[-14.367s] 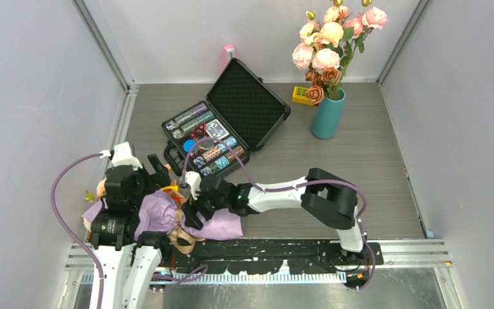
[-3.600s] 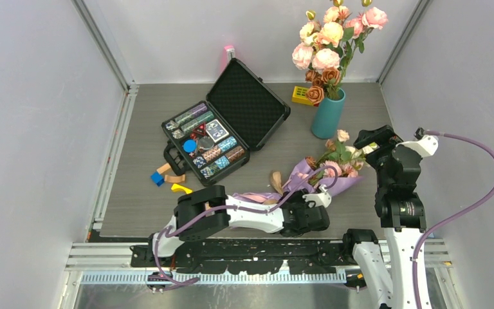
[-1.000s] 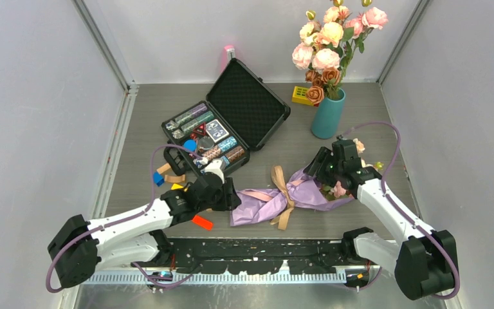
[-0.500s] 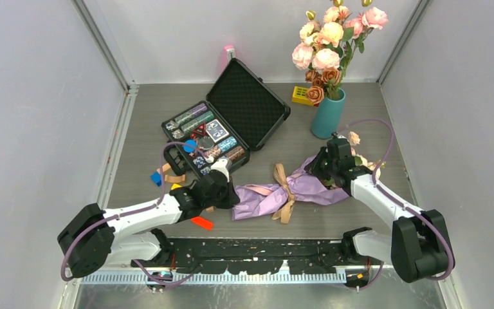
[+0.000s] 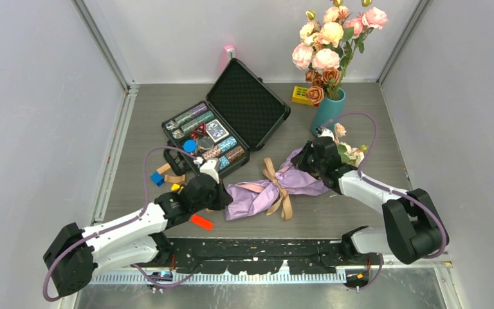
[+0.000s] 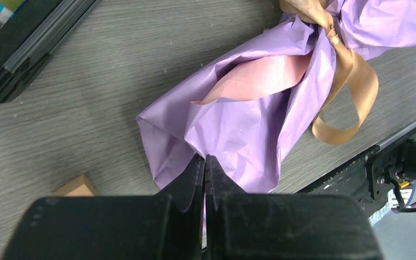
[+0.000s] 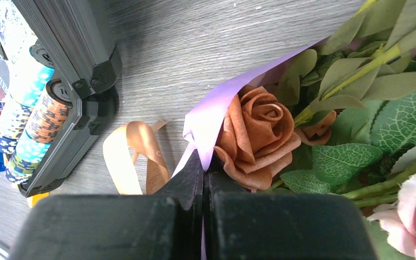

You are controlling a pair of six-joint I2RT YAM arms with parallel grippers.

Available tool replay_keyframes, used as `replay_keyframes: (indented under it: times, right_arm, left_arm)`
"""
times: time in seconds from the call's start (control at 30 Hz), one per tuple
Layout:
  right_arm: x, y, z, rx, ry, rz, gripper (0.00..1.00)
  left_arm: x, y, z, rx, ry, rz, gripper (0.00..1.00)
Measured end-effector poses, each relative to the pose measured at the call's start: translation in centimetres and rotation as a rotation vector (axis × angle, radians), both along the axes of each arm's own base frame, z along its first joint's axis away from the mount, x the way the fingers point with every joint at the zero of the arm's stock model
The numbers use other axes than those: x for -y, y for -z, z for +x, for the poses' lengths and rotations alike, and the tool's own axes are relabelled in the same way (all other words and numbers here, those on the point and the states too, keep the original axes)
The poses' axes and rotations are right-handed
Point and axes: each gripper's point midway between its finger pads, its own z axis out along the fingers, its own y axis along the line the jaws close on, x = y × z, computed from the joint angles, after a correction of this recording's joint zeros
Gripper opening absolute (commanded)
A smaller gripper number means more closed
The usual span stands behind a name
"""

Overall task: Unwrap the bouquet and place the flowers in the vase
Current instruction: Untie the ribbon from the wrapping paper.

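Observation:
The bouquet (image 5: 257,192) lies across the near middle of the table, its lilac paper (image 6: 249,114) tied with tan ribbon (image 5: 276,187). My left gripper (image 5: 222,196) is shut on the paper's stem end (image 6: 205,158). At the other end my right gripper (image 5: 303,161) is shut on the paper's rim (image 7: 202,162), next to a rusty-brown rose. The flowers (image 5: 346,149) stick out of the wrap toward the right, with green leaves (image 7: 357,151). The teal vase (image 5: 327,116) stands just behind them, holding a bigger bunch of roses (image 5: 331,38).
An open black case of poker chips (image 5: 225,125) sits behind the bouquet's left half. Small blocks lie by the left arm: blue (image 5: 157,178) and red (image 5: 201,222). A yellow block (image 5: 300,95) is left of the vase. Grey walls close in both sides.
Both grippers have shut on the paper, one at each end. The bouquet and both grippers have shifted a little to the left and toward the back.

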Motion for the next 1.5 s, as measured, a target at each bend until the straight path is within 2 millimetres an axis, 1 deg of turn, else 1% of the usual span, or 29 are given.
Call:
replay_keyframes:
  times: [0.03, 0.07, 0.1, 0.13, 0.17, 0.2, 0.23, 0.27, 0.3, 0.33, 0.37, 0.4, 0.43, 0.5, 0.57, 0.67, 0.7, 0.73, 0.8, 0.9, 0.93, 1.0, 1.07, 1.13, 1.23, 1.33, 1.37, 1.4, 1.5]
  right_arm:
    - [-0.1, 0.1, 0.1, 0.003, 0.000, -0.001, 0.01]
    - [-0.2, 0.1, 0.2, 0.006, 0.000, -0.003, 0.04]
    - [-0.3, 0.1, 0.3, 0.009, 0.000, -0.002, 0.12]
    - [-0.3, 0.1, 0.3, 0.012, 0.002, -0.004, 0.17]
    - [-0.2, 0.0, 0.4, 0.016, 0.006, -0.006, 0.26]
    - [-0.2, 0.0, 0.5, 0.021, 0.010, -0.008, 0.31]
    - [-0.1, -0.2, 0.5, 0.024, 0.017, -0.008, 0.39]
    - [0.1, -0.3, 0.5, 0.027, 0.021, -0.014, 0.43]
    - [0.3, -0.6, 0.4, 0.033, 0.026, -0.018, 0.51]
    - [0.5, -0.9, 0.3, 0.041, 0.033, -0.024, 0.56]
    - [0.8, -1.4, 0.2, 0.050, 0.040, -0.029, 0.64]
    - [1.1, -2.0, 0.0, 0.060, 0.048, -0.034, 0.67]
    - [1.4, -2.5, -0.3, 0.070, 0.056, -0.041, 0.71]
    - [2.2, -3.6, -0.9, 0.088, 0.071, -0.057, 0.73]
    - [2.9, -4.5, -1.6, 0.099, 0.086, -0.070, 0.75]
    - [4.1, -5.5, -3.1, 0.096, 0.105, -0.096, 0.77]
    - [4.5, -5.8, -3.7, 0.091, 0.108, -0.105, 0.77]
    - [4.7, -6.2, -4.2, 0.087, 0.110, -0.109, 0.75]
    - [5.1, -7.0, -5.0, 0.084, 0.110, -0.110, 0.69]
    - [4.7, -8.5, -6.2, 0.091, 0.099, -0.061, 0.63]
    - [4.4, -8.8, -6.7, 0.092, 0.088, -0.038, 0.60]
    - [3.5, -9.5, -7.8, 0.089, 0.056, 0.015, 0.57]
    - [2.4, -10.1, -8.8, 0.088, 0.022, 0.070, 0.55]
    - [1.5, -10.4, -9.7, 0.082, -0.003, 0.115, 0.52]
    - [0.4, -9.8, -11.0, 0.043, -0.032, 0.153, 0.48]
    - [-0.8, -8.7, -12.1, -0.006, -0.059, 0.173, 0.45]
    - [-0.9, -8.3, -12.2, -0.021, -0.051, 0.172, 0.43]
    - [-1.7, -7.8, -12.9, -0.040, -0.078, 0.170, 0.42]
    - [-2.8, -6.4, -13.8, -0.071, -0.093, 0.149, 0.40]
  left_arm:
    - [-0.2, 0.0, -0.2, -0.002, -0.001, 0.001, 0.17]
    - [-0.6, 0.0, -0.5, -0.004, -0.002, 0.003, 0.31]
    - [-0.6, 0.0, -0.5, -0.003, -0.002, 0.004, 0.44]
    - [-0.9, 0.0, -0.6, -0.003, -0.005, 0.006, 0.56]
    - [-1.2, -0.3, -0.8, -0.001, -0.011, 0.006, 0.65]
    - [-1.4, -0.4, -0.8, 0.007, -0.007, 0.010, 0.73]
    - [-1.7, -0.7, -0.9, 0.011, -0.012, 0.009, 0.80]
    - [-2.0, -0.9, -1.0, 0.015, -0.016, 0.011, 0.85]
    - [-2.3, -1.1, -1.2, 0.019, -0.018, 0.014, 0.90]
    - [-2.5, -1.4, -1.3, 0.022, -0.018, 0.018, 0.94]
    - [-2.8, -1.7, -1.4, 0.024, -0.018, 0.023, 0.96]
    - [-2.9, -2.2, -1.4, 0.028, -0.019, 0.025, 0.98]
    - [-3.0, -2.8, -1.4, 0.032, -0.018, 0.025, 0.99]
    - [-2.9, -4.3, -1.2, 0.042, -0.009, 0.024, 1.00]
    - [-2.4, -5.9, -0.9, 0.041, 0.013, 0.020, 1.00]
    - [-0.4, -8.9, 0.0, 0.031, 0.092, 0.009, 1.00]
    - [0.6, -9.9, 0.6, 0.026, 0.132, 0.009, 1.00]
    - [1.5, -10.4, 1.2, 0.018, 0.165, 0.013, 1.00]
    - [2.8, -10.5, 2.1, -0.005, 0.221, 0.024, 1.00]
    - [3.9, -9.8, 3.5, -0.053, 0.300, 0.052, 0.99]
    - [4.2, -9.6, 4.0, -0.064, 0.316, 0.060, 0.98]
    - [4.6, -9.1, 5.3, -0.079, 0.341, 0.067, 0.96]
    - [4.6, -8.7, 6.6, -0.095, 0.343, 0.063, 0.94]
    - [4.5, -8.6, 7.4, -0.109, 0.345, 0.050, 0.93]
    - [4.6, -8.6, 8.2, -0.114, 0.344, 0.028, 0.93]
    - [4.7, -8.8, 8.4, -0.101, 0.347, 0.020, 0.93]
    - [4.7, -8.9, 8.5, -0.094, 0.345, 0.019, 0.93]
    - [4.6, -8.9, 8.6, -0.091, 0.344, 0.020, 0.93]
    - [4.0, -8.9, 8.5, -0.079, 0.334, 0.029, 0.93]
